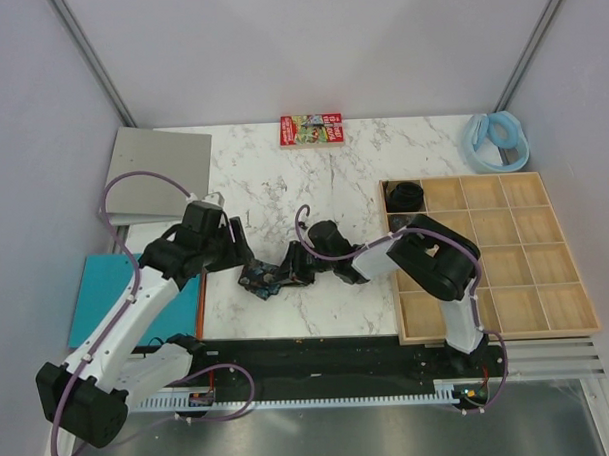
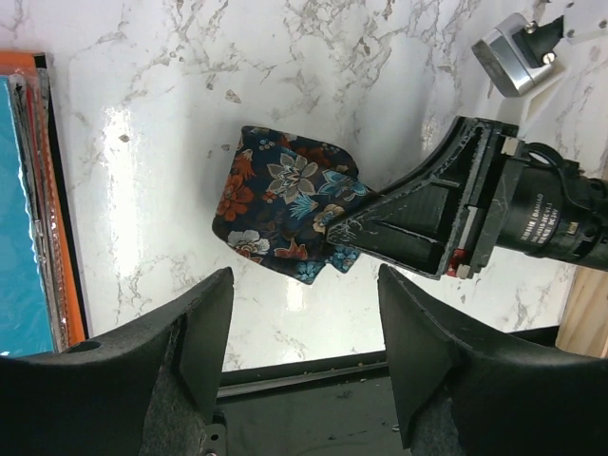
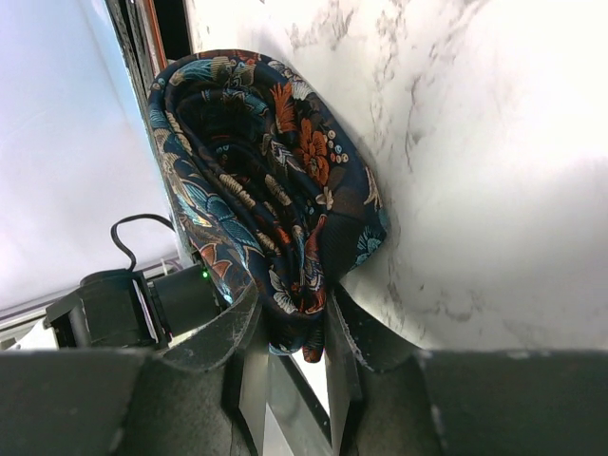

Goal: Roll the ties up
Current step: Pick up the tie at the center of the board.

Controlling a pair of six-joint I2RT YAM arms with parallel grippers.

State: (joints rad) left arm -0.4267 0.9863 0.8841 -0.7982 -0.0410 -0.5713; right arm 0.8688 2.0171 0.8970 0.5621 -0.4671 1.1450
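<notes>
Red printed flat box (image 1: 310,130): lies on the white marble table (image 1: 253,180) at its far edge, near the middle. Pale blue ring (image 1: 498,141): sits at the far right corner, just beyond a wooden compartment tray (image 1: 521,265). Grey flat board (image 1: 163,173): rests at the far left. Blue sheet (image 1: 102,295) with an orange edge: lies nearer, just below the board. Black strip (image 1: 339,357): runs along the near edge.

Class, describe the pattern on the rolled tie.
The tie is dark navy with orange, blue and white flowers; clearest in the left wrist view.
</notes>
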